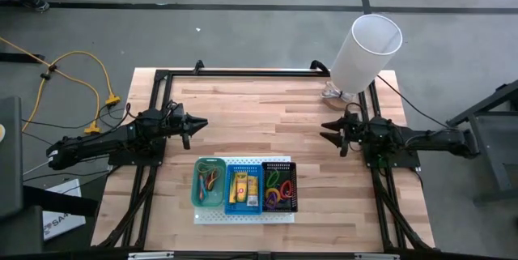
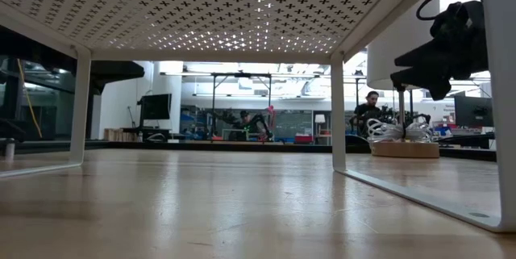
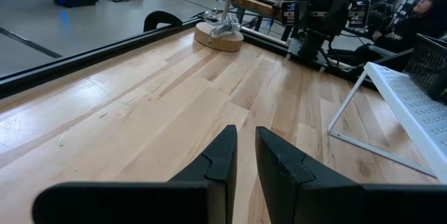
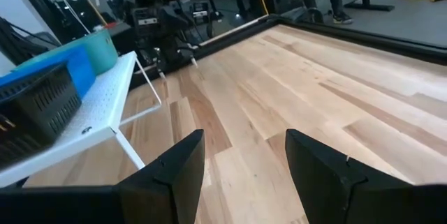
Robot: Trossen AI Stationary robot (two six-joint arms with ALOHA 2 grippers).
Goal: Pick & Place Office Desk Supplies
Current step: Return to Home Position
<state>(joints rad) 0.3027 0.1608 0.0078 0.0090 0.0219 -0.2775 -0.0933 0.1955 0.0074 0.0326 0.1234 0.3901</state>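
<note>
While both arms hang over bare wood in the high view, the left gripper [image 1: 197, 123] points inward from the table's left side and the right gripper [image 1: 328, 130] from its right, well apart from each other. Both are well clear of the white perforated board [image 1: 243, 216], near the table edge at the picture's bottom. Three bins sit side by side on the board: green bin [image 1: 195, 184] with rubber bands [image 1: 212, 181], blue bin [image 1: 244, 165] with yellow-orange packets [image 1: 241, 185], black bin [image 1: 293, 187] with coloured loops [image 1: 278, 189]. A white lamp [image 1: 368, 45] stands at the far right corner. Low view looks out from under the board; the right gripper shows dark at upper right, off the table, with the lamp's base beyond. Left wrist view: the fingers are almost together with a thin slit between them, gripping nothing. Right wrist view: the fingers are spread wide with nothing between them, and the board with its bins is off to the side.
</note>
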